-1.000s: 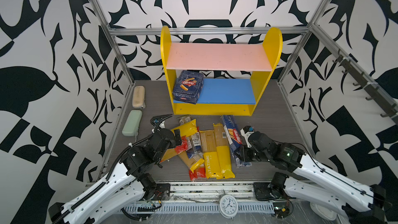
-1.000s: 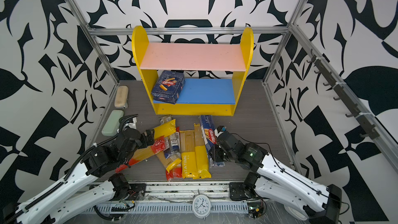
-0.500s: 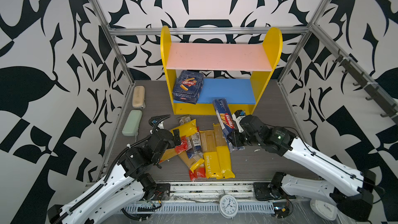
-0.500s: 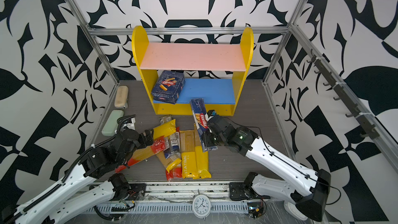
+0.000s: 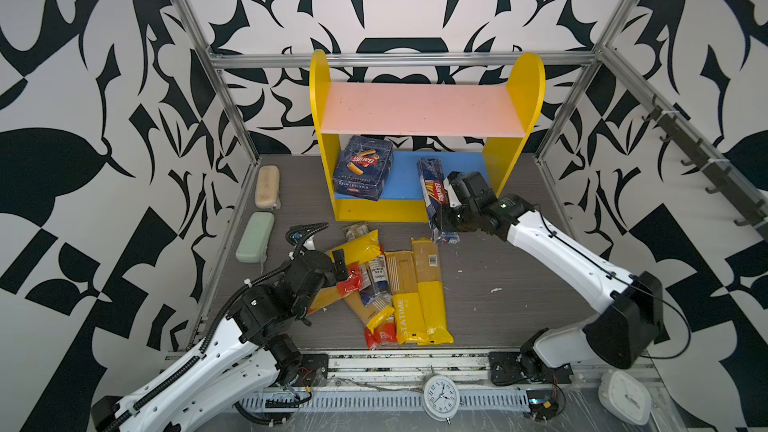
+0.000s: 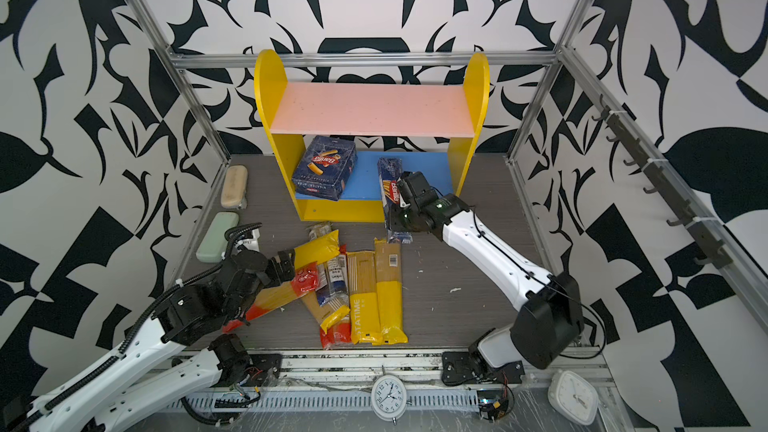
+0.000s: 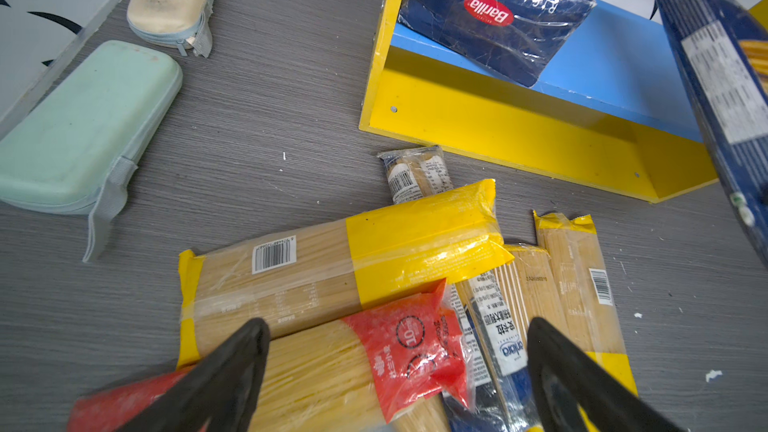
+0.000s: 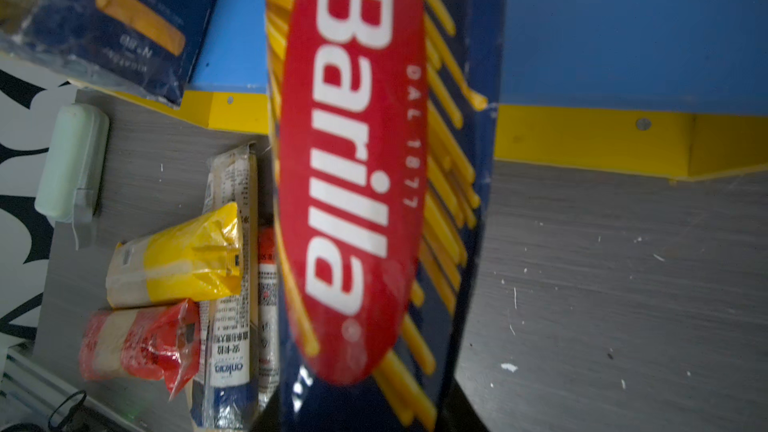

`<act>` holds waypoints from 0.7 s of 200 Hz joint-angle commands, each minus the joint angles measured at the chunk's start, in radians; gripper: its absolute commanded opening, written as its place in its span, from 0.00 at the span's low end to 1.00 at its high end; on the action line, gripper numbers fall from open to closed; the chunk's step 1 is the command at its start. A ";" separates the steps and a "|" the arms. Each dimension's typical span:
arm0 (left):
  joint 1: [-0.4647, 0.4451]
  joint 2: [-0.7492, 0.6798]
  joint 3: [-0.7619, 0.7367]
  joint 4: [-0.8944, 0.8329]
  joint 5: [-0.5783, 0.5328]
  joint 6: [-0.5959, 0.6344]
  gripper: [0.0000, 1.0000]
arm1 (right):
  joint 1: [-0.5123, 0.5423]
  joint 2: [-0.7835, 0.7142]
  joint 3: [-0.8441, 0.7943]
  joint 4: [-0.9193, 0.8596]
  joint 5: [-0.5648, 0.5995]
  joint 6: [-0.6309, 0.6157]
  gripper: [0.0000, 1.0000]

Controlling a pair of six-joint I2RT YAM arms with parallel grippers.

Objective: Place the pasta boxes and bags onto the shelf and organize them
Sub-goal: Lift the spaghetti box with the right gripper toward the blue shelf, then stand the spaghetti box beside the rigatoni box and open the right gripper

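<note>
Clamping the narrow spaghetti box (image 5: 432,184) in the right tool (image 5: 448,206), roughly mid-length. Holding it tilted, far end reaching in over the blue lower board (image 5: 409,178) of the shelf (image 5: 320,118), near end hanging out past the yellow front lip above the worktop (image 5: 498,292). Sharing that board with the wide rigatoni box (image 5: 363,168), sitting skewed toward the left panel and poking over the front edge. Leaving the pink upper board (image 5: 419,110) bare. Hovering the left tool (image 7: 399,367) over the red-ended bag (image 7: 409,342), jaws spread wide, gripping nothing. Leaving the bags (image 5: 399,284) heaped and overlapping on the worktop in front of the shelf.

Risking, from here: pivoting of the long box in a narrow pinch; snagging its far end under the pink board or its underside on the front lip; setting it down diagonally and letting it slide back off. Risking too a knock against the wide box, already overhanging. On the left, risking a pinch across two overlapping bags at once, or slipping on glossy film.

Hard to judge: touching the blue board or floating just above it. Hiding behind the box in the right wrist view: the right tool's fingers. Cutting off the box's far end there as well. Covering part of the heap with the left arm, making a bag count unsure.
</note>
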State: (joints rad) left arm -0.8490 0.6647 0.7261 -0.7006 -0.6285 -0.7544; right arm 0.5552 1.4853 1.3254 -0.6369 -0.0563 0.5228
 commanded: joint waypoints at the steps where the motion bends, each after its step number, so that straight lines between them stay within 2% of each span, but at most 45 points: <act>1: 0.004 0.015 -0.014 -0.012 -0.020 0.001 0.99 | -0.026 0.026 0.140 0.211 0.016 -0.045 0.31; 42: 0.005 0.056 -0.013 0.000 -0.016 0.009 0.99 | -0.040 0.198 0.277 0.250 0.030 -0.029 0.34; 82: 0.004 0.064 -0.018 0.006 -0.011 0.009 0.99 | -0.039 0.367 0.443 0.217 -0.013 0.005 0.41; 112: 0.004 0.051 -0.022 0.008 -0.013 0.009 0.99 | -0.040 0.429 0.513 0.214 -0.040 0.018 0.62; 140: 0.004 0.037 -0.028 0.005 -0.013 0.009 0.99 | -0.038 0.433 0.528 0.190 -0.054 0.009 0.68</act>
State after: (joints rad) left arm -0.8490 0.7208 0.7136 -0.6922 -0.6285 -0.7433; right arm 0.5129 1.9606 1.8015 -0.5053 -0.0887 0.5373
